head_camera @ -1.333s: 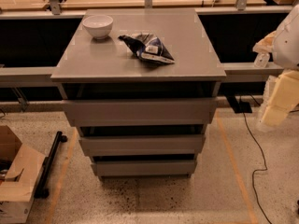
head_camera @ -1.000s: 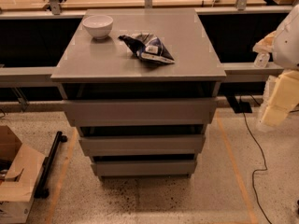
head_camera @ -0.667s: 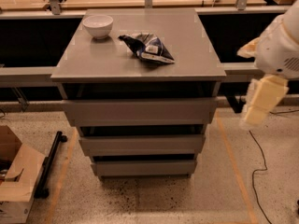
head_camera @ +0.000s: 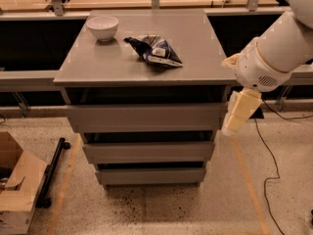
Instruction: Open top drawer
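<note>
The top drawer (head_camera: 146,116) is the widest, tallest grey front panel of three, just under the grey cabinet top (head_camera: 195,58). It looks pushed in, with a dark gap above it. Two narrower grey drawer fronts sit below it. My gripper (head_camera: 234,126) hangs from the white arm (head_camera: 279,53) at the right, beside the right end of the top drawer's front, pointing down.
A white bowl (head_camera: 102,27) and a dark snack bag (head_camera: 154,50) lie on the cabinet top. A cardboard box (head_camera: 14,190) and a black bar (head_camera: 53,170) are on the floor at left. A black cable (head_camera: 266,151) runs across the floor at right.
The arm has swung in from the right edge toward the cabinet, bringing the gripper to the right end of the top drawer. The drawers have not moved.
</note>
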### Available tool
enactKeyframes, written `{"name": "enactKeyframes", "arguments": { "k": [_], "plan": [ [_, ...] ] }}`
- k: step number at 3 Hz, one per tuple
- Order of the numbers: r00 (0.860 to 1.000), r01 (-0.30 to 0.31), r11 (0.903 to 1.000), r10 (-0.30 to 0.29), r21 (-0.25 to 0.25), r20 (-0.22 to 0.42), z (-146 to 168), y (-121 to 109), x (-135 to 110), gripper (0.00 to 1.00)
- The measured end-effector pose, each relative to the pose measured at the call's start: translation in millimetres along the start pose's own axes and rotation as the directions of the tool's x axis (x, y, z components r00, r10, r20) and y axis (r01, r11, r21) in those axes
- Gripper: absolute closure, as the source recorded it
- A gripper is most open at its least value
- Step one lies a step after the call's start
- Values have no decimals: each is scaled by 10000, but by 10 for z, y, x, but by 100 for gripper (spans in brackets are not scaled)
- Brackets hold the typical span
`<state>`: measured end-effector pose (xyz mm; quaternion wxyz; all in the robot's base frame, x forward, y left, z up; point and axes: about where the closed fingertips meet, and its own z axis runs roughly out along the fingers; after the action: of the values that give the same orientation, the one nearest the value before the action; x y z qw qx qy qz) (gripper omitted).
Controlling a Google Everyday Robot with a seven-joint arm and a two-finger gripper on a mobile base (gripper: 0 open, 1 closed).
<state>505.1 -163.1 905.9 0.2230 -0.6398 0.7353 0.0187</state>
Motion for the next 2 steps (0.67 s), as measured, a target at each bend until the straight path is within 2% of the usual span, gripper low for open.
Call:
{"name": "enactKeyframes", "arguments": {
  "k": [1, 2],
  "plan": [
    [9986, -207, 9991, 188, -383, -502, 68, 111, 86, 0],
    [9970, -286, 9981, 246, -539, -731, 348, 247, 173, 0]
  ]
}}
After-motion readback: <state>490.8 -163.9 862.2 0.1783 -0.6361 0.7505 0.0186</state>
